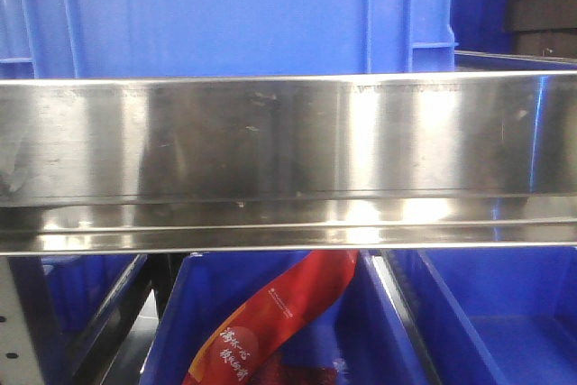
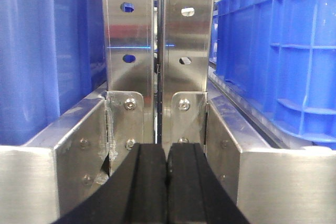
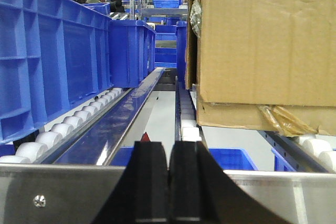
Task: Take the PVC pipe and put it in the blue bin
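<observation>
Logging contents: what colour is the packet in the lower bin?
Red-orange with white lettering; the packet shows best in the front-facing view.

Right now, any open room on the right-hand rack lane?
Free: the flat strip between the blue bins on rollers and the cardboard box. Crowded: both roller lanes. Right hand is shut, empty.

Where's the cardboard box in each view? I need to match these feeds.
Front view: partly in it, at the upper right corner.
Left wrist view: not in it.
Right wrist view: cardboard box fills the upper right, sitting on the roller lane above and right of the shut right gripper.
Shared landmark: blue bins and steel rack rails appear in all three.
</observation>
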`<state>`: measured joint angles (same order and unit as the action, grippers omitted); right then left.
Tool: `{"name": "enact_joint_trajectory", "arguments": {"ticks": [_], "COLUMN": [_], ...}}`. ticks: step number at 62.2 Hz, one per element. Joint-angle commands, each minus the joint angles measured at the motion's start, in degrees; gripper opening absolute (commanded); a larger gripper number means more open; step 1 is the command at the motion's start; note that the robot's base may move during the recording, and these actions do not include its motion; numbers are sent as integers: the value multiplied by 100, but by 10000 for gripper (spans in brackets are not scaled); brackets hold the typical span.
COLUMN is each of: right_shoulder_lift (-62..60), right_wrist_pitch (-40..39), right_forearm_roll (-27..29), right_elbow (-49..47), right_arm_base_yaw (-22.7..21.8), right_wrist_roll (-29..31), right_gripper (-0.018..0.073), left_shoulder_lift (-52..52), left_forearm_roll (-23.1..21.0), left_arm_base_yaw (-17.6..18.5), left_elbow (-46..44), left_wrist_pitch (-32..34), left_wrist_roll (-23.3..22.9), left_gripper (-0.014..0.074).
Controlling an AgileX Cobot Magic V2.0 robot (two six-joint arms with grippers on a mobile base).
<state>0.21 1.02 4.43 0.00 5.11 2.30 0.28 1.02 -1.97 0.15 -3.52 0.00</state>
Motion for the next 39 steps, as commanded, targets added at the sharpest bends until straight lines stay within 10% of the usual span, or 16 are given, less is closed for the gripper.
{"name": "enact_joint_trajectory", "arguments": {"ticks": [1, 39], "right_shoulder_lift": [-21, -21], "right_wrist_pitch": [-102, -102], "right_forearm_roll": [27, 27], "right_elbow": [0, 0], "right_arm_base_yaw": [-26, -26], "right_wrist_roll": [28, 28], "right_gripper": [-168, -168], "left_shoulder_lift": [-28, -28], "left_forearm_roll": [-41, -41], "left_arm_base_yaw": [-10, -10], "left_elbow": [-15, -15], "left_wrist_pitch": [157, 157], "left_wrist_roll": [0, 0], "left_gripper": [-111, -111]}}
